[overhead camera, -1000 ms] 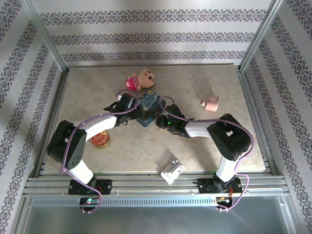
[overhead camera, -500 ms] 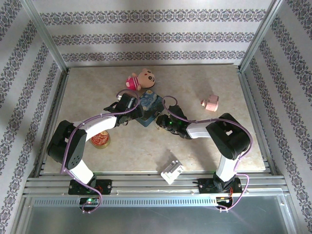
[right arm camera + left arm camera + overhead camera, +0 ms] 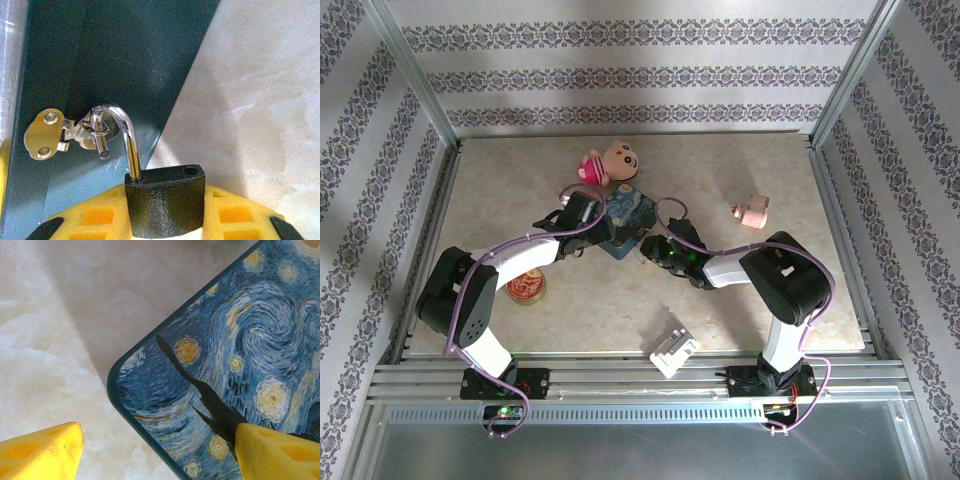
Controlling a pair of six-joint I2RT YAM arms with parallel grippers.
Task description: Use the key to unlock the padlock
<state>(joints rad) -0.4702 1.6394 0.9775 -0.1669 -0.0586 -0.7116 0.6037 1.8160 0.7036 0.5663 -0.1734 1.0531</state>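
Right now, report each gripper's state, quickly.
Left gripper: open, straddling a corner of the blue tin, gripping nothing.
Right gripper: shut on the padlock, which is hooked in the tin's hasp.

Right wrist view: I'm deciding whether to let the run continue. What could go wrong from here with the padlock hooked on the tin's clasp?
1. The small black padlock has one end of its silvery shackle out, yet the shackle hooks the ring of the silvery clasp on the blue painted tin; a straight pull by the right gripper may drag the tin.
2. The left gripper looks open astride the tin's corner, so the tin could slide.
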